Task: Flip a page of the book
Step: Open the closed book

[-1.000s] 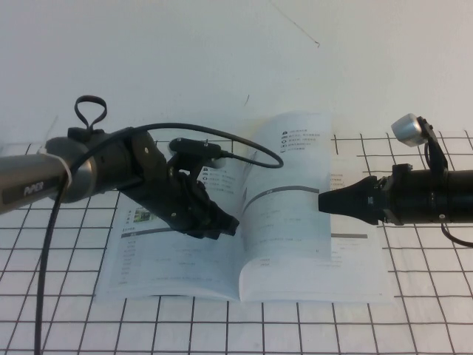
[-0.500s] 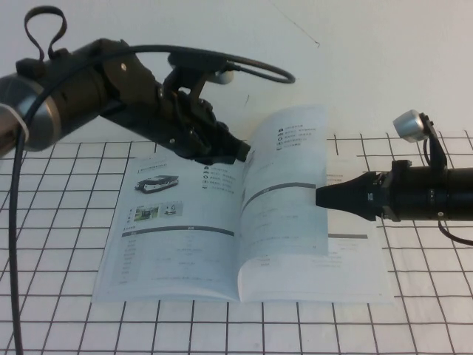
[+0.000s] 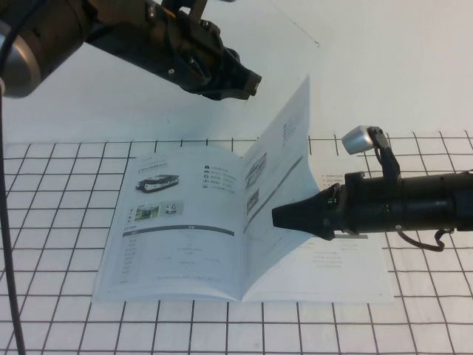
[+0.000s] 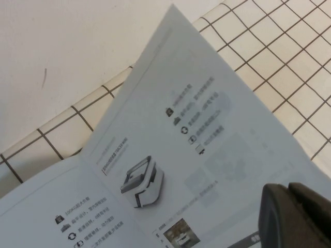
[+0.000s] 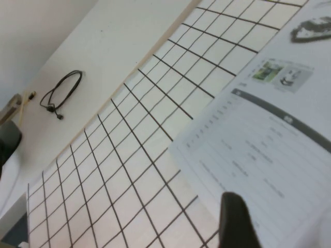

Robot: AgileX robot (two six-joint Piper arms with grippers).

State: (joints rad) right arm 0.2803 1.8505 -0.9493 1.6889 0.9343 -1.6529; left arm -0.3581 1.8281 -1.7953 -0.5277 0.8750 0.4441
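Observation:
The book lies open on the grid mat, and its flat left-hand leaf pictures a dark flat machine. The page stands nearly upright over the spine. Its face with the white-and-black machine shows in the left wrist view. My right gripper reaches in from the right, tapered shut on the page's lower part. One fingertip shows over the book's text. My left gripper hangs high above the book's far edge, shut and empty. Its fingers are pressed together.
The grid mat covers the near half of the white table. A silver cylinder sits on top of the right arm. A black cable loop lies on the table beyond the mat.
The left arm has lifted off the left-hand leaf and risen up and back. The right gripper has moved left with the page, which now stands much steeper.

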